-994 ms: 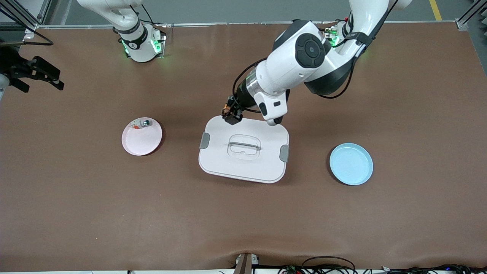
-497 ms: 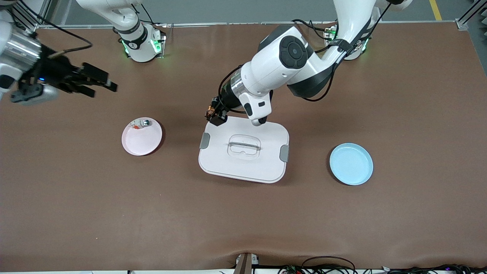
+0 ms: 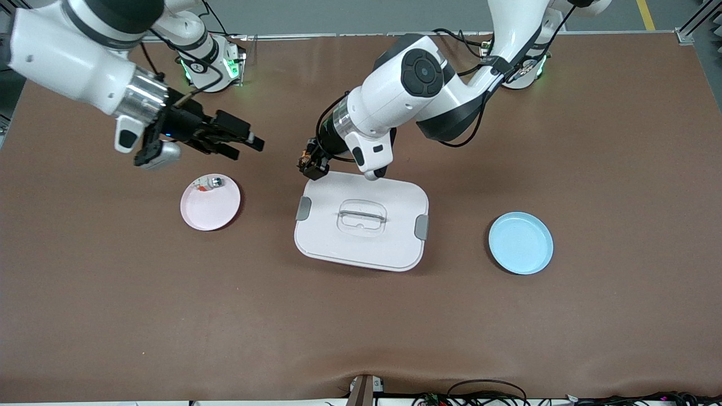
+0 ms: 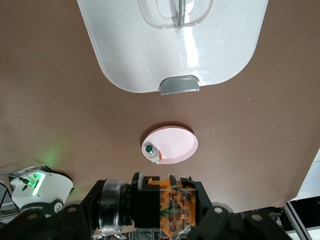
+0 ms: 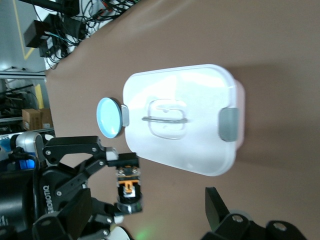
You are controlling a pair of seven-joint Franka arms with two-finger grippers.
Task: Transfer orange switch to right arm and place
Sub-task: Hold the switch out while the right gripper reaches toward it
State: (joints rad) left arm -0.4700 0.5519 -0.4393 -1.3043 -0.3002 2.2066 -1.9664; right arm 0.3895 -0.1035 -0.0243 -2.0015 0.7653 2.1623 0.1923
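Observation:
My left gripper [image 3: 313,164] is shut on the orange switch [image 3: 308,157] and holds it in the air just off the white box's corner on the robots' side. In the left wrist view the switch [image 4: 161,206] lies crosswise between the jaws, black body with an orange-tan end. My right gripper [image 3: 246,145] is open and empty, over the table between the pink plate and the switch, pointing at the switch with a gap still between them. The right wrist view shows the switch [image 5: 127,186] in the left gripper, and one of my own fingertips [image 5: 216,202].
A white lidded box [image 3: 338,248] with grey clips sits mid-table. A pink plate [image 3: 211,208] toward the right arm's end holds a small white-and-teal part [image 3: 213,182]. A blue plate [image 3: 520,242] lies toward the left arm's end.
My right arm has swung in from the table's edge toward the middle, gripper open. My left gripper has carried the switch from over the box's corner toward the right arm.

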